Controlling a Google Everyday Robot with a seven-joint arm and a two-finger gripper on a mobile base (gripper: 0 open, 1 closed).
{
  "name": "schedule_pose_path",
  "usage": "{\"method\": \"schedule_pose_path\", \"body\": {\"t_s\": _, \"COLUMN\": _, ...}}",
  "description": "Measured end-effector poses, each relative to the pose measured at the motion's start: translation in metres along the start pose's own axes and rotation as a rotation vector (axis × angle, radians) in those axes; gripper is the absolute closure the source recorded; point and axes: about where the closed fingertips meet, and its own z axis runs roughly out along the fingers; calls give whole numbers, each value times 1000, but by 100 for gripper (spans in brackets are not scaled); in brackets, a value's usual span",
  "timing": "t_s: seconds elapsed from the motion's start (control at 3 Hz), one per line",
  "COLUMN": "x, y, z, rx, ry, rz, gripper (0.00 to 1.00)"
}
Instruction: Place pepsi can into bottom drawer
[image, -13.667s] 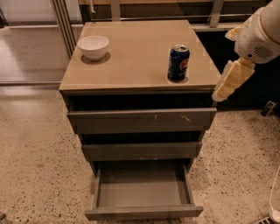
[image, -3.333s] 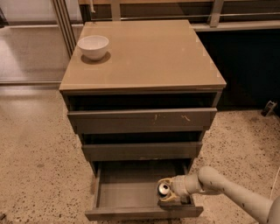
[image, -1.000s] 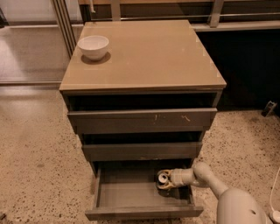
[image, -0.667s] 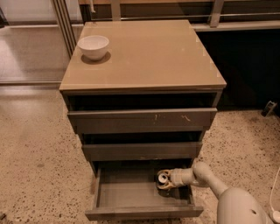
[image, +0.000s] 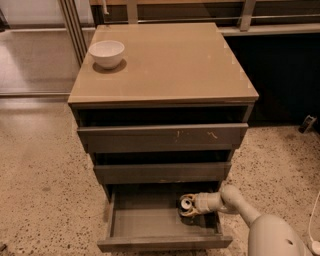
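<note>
The bottom drawer (image: 150, 222) of the tan-topped cabinet is pulled open and shows its shallow grey inside. The pepsi can (image: 186, 203) is upright inside it, at the back right, with only its silver top and a bit of dark side showing. My gripper (image: 188, 205) reaches into the drawer from the right. Its yellowish fingers (image: 190, 213) lie on either side of the can, partly open. I cannot tell whether the can's base rests on the drawer floor.
A white bowl (image: 106, 53) stands at the back left of the cabinet top (image: 170, 65). The top drawer (image: 162, 136) and middle drawer (image: 162, 172) are shut above my arm (image: 240, 207). Speckled floor surrounds the cabinet, with a dark wall at the right.
The can went from the cabinet top into the bottom drawer in my gripper. Over the last seconds it moved from the drawer's front to its back right. No movement in the last second.
</note>
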Motion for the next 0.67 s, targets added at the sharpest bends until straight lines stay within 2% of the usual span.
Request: {"method": "schedule_pose_path", "body": {"t_s": 0.67, "x": 0, "y": 0, "z": 0, "rx": 0, "ry": 0, "rz": 0, "gripper": 12}}
